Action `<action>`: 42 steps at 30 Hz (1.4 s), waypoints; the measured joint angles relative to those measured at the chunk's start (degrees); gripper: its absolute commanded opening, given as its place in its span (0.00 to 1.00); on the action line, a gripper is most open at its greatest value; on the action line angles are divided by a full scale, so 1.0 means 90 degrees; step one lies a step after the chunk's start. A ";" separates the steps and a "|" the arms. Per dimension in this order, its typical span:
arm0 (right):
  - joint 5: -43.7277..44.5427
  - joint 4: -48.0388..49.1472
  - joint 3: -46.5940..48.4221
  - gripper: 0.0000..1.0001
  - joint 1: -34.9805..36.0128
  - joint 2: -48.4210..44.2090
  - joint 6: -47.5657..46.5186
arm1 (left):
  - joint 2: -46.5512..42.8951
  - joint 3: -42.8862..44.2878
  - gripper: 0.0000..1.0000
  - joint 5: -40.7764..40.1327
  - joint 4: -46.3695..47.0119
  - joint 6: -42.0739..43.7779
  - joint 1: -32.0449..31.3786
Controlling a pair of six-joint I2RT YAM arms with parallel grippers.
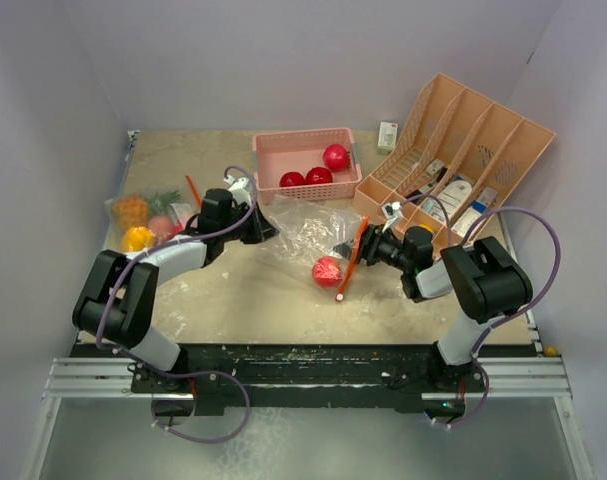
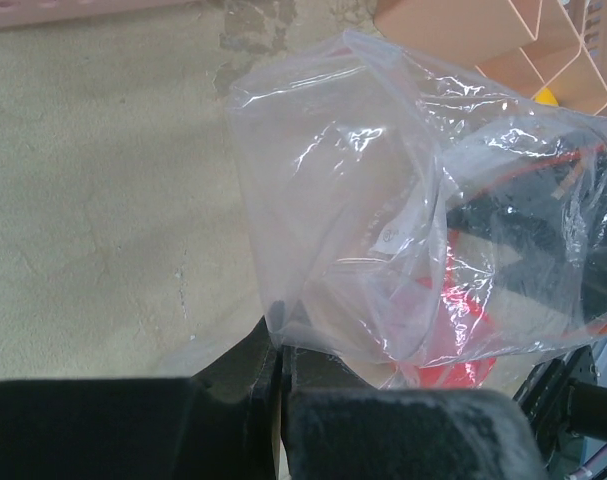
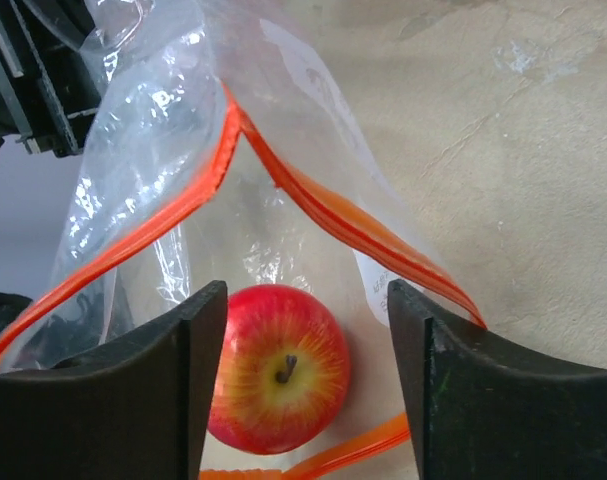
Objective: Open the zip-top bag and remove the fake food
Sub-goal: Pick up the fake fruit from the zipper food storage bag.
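Mid table (image 1: pixel 253 300): L hand (image 2: pixel 280 352) clenched on bag (image 2: pixel 383 200); R hand (image 3: pixel 306 297) released, 1 apple (image 3: pixel 278 375) at bag mouth.

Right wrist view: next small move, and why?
Probably close the right gripper on the apple: its jaws stand open on either side of it at the open mouth of the zip-top bag, while the left gripper pinches its other end.

**Top view.** A clear bag (image 1: pixel 305 228) lies mid-table (image 1: pixel 233 300). It is met at its left edge by the left gripper (image 1: pixel 265 228) and at its orange zip (image 1: pixel 351 258) by the right gripper (image 1: pixel 367 244). A red apple (image 1: pixel 327 270) is seen just beside the zip. Three red fruits (image 1: pixel 318 176) are held in a pink basket (image 1: pixel 283 138). A pineapple (image 1: pixel 131 210) and a yellow pepper (image 1: pixel 138 238) are grouped far left. A divided rack (image 1: pixel 503 130) stands at right.
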 measured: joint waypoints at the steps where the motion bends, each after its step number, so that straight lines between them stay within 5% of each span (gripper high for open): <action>1: -0.0039 0.0034 0.0000 0.73 0.0010 0.0027 0.0002 | 0.0015 0.0000 0.00 -0.0007 0.0005 0.0002 0.0000; 23: 0.0187 -0.0469 0.0049 0.89 0.1299 0.0129 -0.0729 | 0.0231 -0.0058 0.00 -0.0141 0.0189 0.0000 0.0000; 37: 0.0299 -0.0823 0.0253 0.62 0.1477 0.0114 -0.0959 | 0.0379 -0.0102 0.00 -0.0138 0.0364 -0.0007 0.0015; 42: 0.0335 -0.1083 0.0095 0.61 0.1474 -0.0211 -0.0998 | 0.0459 -0.0199 0.00 -0.0097 0.0512 -0.0080 0.0102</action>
